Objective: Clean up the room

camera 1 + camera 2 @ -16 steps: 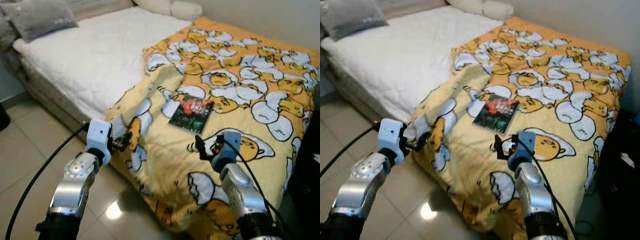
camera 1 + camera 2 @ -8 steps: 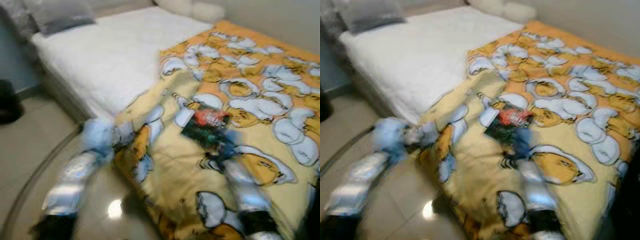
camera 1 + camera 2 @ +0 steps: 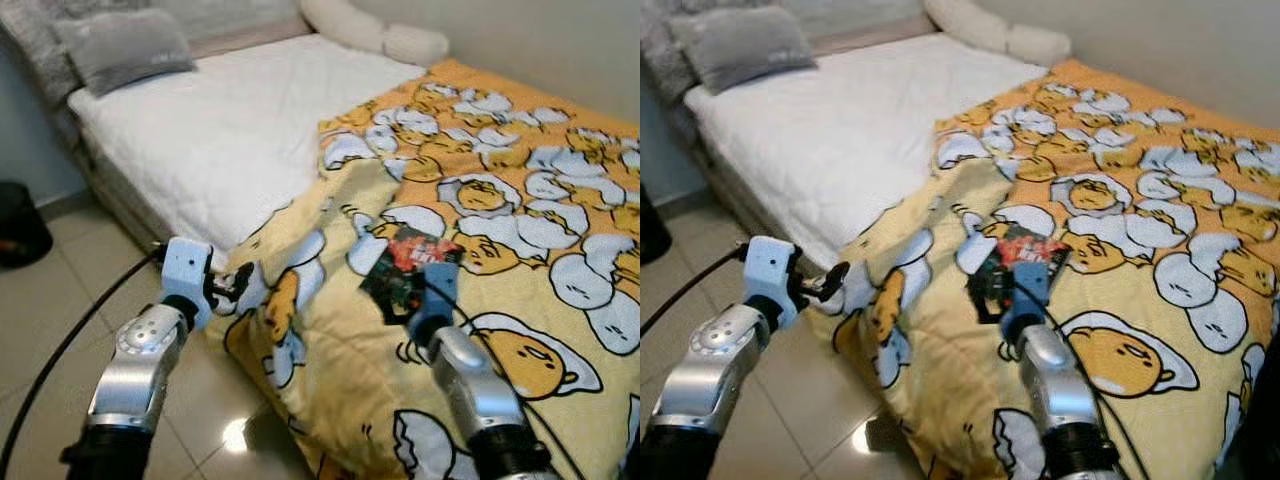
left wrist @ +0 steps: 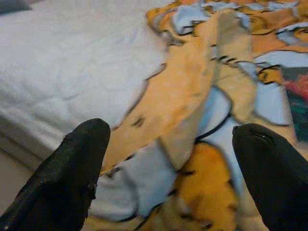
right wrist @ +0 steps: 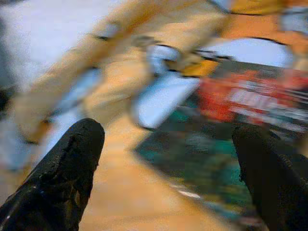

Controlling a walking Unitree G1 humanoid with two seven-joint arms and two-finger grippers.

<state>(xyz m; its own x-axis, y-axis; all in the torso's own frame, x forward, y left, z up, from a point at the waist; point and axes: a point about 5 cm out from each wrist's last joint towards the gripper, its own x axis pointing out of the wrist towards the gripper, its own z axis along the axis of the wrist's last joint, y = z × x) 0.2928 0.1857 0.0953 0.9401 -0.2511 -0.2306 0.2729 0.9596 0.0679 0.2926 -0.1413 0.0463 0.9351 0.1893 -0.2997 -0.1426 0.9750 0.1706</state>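
A dark book with red lettering [image 3: 410, 272] is lying flat on the yellow egg-patterned blanket [image 3: 520, 230], near the bed's near right side. The right gripper [image 5: 168, 159] is hovering just over the book's near edge, its fingers spread wide apart with nothing between them. To the left, the left gripper [image 4: 168, 159] is reaching toward the blanket's folded edge at the side of the bed, fingers likewise parted and empty. Farther left, the white mattress [image 3: 220, 130] is lying bare, with a grey pillow [image 3: 125, 45] at its far end.
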